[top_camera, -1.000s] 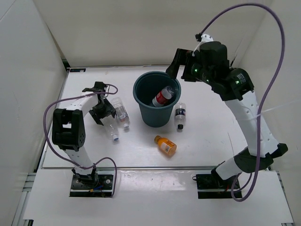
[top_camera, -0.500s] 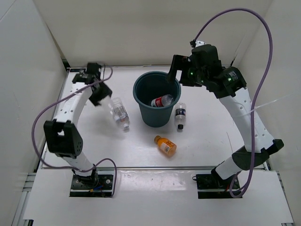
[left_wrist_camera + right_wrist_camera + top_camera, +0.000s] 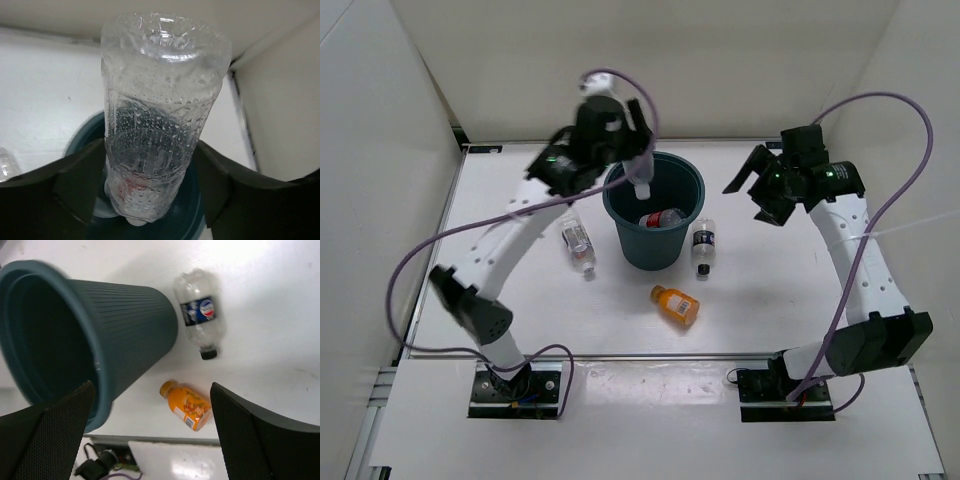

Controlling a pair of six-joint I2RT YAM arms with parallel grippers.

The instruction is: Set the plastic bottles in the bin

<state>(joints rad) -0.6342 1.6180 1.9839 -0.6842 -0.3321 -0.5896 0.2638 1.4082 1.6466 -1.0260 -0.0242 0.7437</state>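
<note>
- Left fingers (image 3: 75, 175): closed against both sides of a clear plastic bottle (image 3: 160, 115), which hangs cap-down above the round teal-green bin (image 3: 606, 192).
- Right fingers (image 3: 55, 430): spread wide, empty.
- Red-labelled bottle (image 3: 663, 217): inside the bin.
- Second clear bottle (image 3: 578, 240), dark-labelled bottle (image 3: 703, 243), short orange bottle (image 3: 676, 305): lying on the white table (image 3: 620, 325) near the bin.

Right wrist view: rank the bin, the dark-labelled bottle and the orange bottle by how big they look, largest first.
1. bin, by far the largest, partly cut off by the frame edge.
2. dark-labelled bottle.
3. orange bottle, visibly shorter than the dark-labelled one.
</note>
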